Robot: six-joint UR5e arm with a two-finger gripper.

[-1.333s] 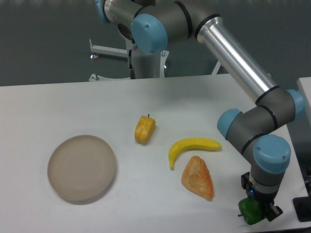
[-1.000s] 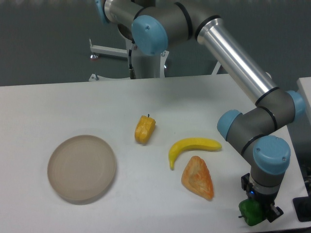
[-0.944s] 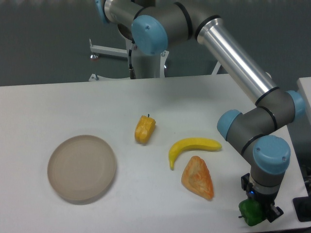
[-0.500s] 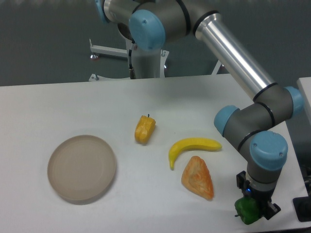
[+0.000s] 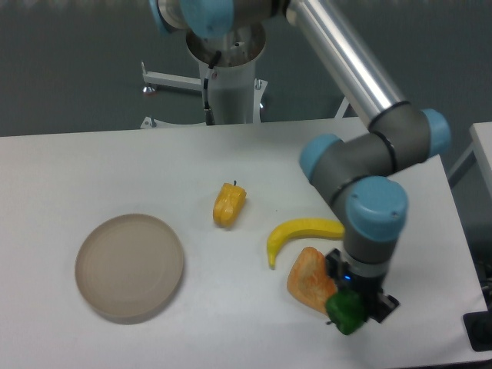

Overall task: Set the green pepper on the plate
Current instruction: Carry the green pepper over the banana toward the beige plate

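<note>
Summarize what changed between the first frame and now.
The gripper, shut on the green pepper, has carried it from the table's near right corner leftward, toward the plate; it now overlaps the orange wedge. The grip was held throughout. Plate, yellow pepper, banana and wedge stayed put.

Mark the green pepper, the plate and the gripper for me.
green pepper [image 5: 345,312], fixed camera, on its glossy front bulge.
plate [image 5: 129,267], fixed camera, on its bare centre.
gripper [image 5: 355,306], fixed camera, midway between the fingertips, shut on the pepper.
</note>
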